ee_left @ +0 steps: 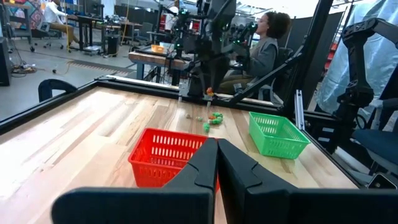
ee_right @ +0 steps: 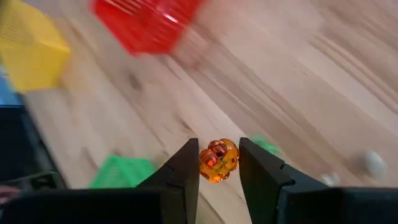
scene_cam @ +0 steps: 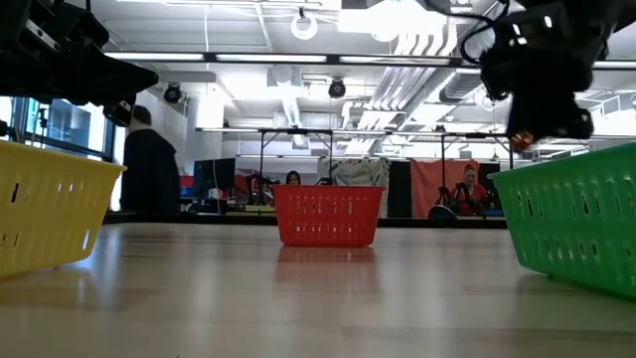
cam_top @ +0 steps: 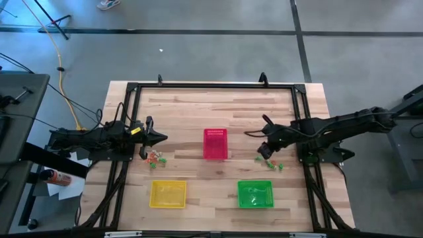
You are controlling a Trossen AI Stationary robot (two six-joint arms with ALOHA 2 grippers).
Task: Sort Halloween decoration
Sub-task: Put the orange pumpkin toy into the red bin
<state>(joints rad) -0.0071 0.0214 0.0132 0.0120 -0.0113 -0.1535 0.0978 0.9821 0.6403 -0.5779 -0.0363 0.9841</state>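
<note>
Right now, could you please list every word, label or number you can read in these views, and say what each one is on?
None can be read.
The red basket, yellow basket and green basket carry no print.
The orange trinket in the right gripper shows no lettering.
Background room signs are too small to read.

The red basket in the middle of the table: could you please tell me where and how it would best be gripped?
Probably by its top rim: the red basket stands upright and open, with thin mesh walls. Come from above, jaws astride one wall. The left gripper, shut and empty beside it, seems freer; the right gripper holds an orange trinket.
</note>
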